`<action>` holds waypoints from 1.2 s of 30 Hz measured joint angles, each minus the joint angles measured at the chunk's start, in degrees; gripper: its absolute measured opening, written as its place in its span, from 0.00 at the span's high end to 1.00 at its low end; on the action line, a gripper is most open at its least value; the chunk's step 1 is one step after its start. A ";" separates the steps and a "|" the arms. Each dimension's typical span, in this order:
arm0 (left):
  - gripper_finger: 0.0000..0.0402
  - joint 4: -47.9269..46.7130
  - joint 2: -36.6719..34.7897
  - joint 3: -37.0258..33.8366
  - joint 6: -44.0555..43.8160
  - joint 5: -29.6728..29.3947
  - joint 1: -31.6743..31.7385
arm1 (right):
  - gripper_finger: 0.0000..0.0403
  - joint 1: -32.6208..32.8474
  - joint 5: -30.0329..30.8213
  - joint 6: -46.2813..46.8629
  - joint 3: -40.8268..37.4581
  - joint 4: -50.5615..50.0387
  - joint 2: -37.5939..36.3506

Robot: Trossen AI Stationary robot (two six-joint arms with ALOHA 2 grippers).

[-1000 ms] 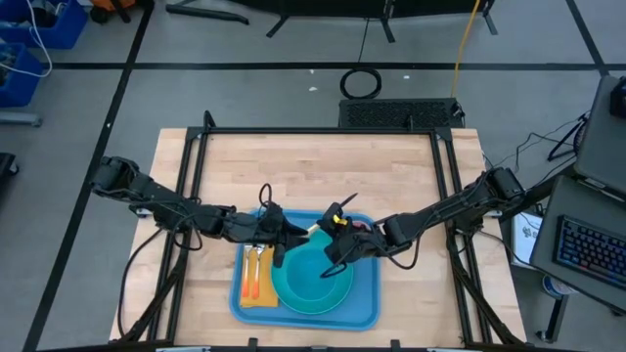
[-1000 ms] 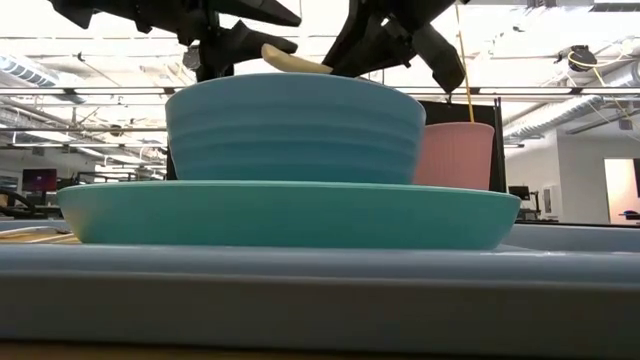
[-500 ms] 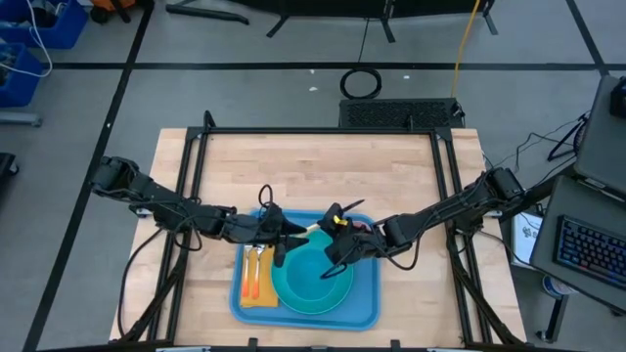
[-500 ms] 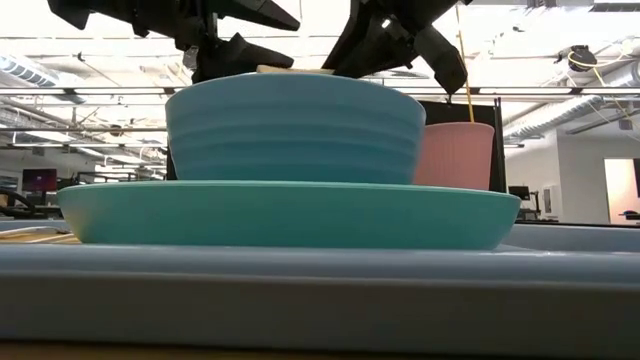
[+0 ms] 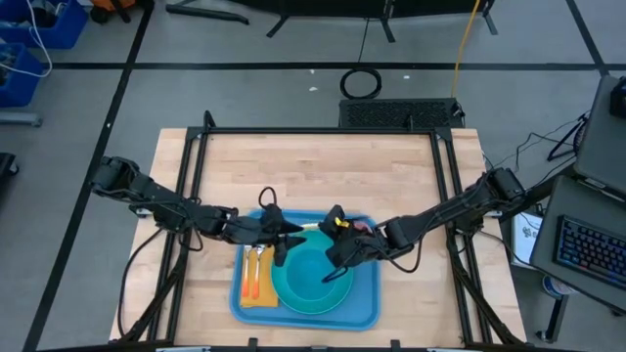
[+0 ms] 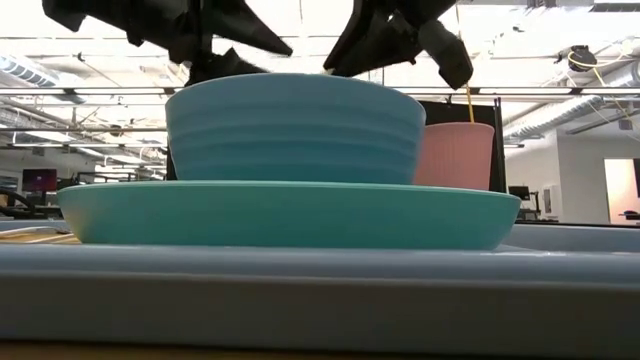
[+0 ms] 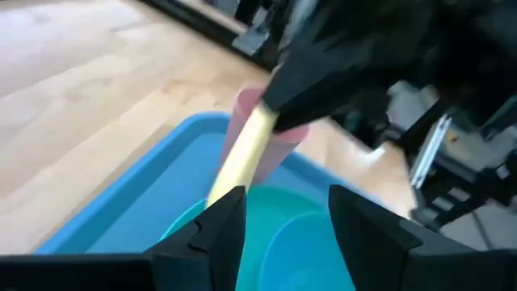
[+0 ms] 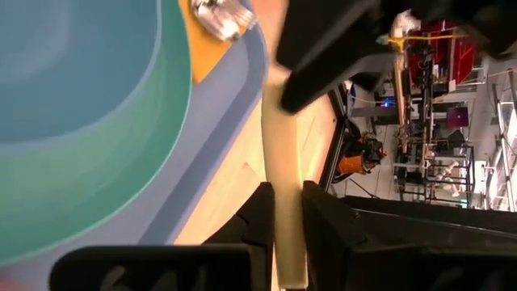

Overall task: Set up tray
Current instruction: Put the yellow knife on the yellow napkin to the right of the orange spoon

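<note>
While the blue tray sits at the lower centre of the bench, both grippers meet above its upper edge: the right gripper clamps a pale stick, the left gripper stands open around it. Likely a handover; next, 1 must close before the other lets go.

Tray medium blue. Plate turquoise, bowl a bluer teal with faint ribbed rings. Napkin orange (silver cutlery on it). Cup pink. Stick pale cream-yellow. Both end effectors, left and right, black. Counter light wood grain, black frame.
</note>
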 joint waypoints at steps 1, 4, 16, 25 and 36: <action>0.54 -0.29 0.01 -0.03 -0.01 -0.02 0.05 | 0.92 0.20 0.06 0.61 0.00 0.17 -0.02; 0.54 -0.90 0.16 -0.25 -0.05 -0.07 0.07 | 0.99 0.51 0.40 1.00 0.22 0.68 -0.30; 0.54 0.16 0.11 -0.14 -0.24 0.87 0.07 | 0.99 0.22 1.45 2.40 0.13 2.70 -0.15; 0.54 -0.06 0.03 -0.07 1.42 0.82 0.26 | 1.00 -8.47 -6.26 23.68 0.09 5.16 -4.02; 0.54 -29.02 -7.39 0.00 14.99 2.83 6.50 | 1.00 -15.60 -24.20 35.22 0.10 3.31 -7.46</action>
